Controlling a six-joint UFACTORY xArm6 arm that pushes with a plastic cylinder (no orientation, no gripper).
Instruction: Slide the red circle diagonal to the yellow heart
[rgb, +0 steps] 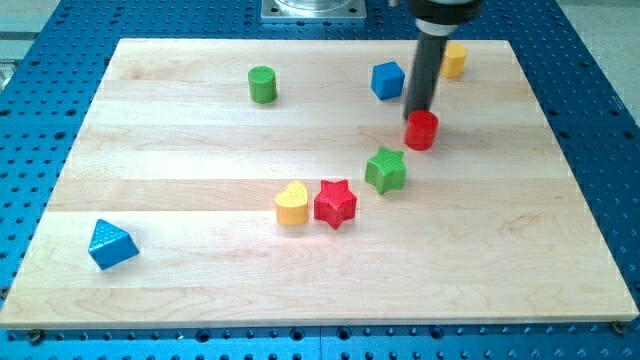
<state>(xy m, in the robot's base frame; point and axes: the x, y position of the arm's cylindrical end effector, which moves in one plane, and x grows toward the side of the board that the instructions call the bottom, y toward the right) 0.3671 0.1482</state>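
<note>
The red circle (421, 130) is a short red cylinder at the view's upper right of the wooden board (200, 260). My tip (418, 111) sits right against its top edge, on the side toward the view's top. The yellow heart (291, 204) lies near the middle of the board, down and to the left of the red circle. A red star (336, 203) stands just right of the heart. A green star (386, 169) lies between the red star and the red circle.
A blue cube (387, 79) stands just left of the rod. A yellow block (454, 59) is partly hidden behind the rod at the top right. A green cylinder (262, 84) is at the top left. A blue triangle (110, 243) lies at the bottom left.
</note>
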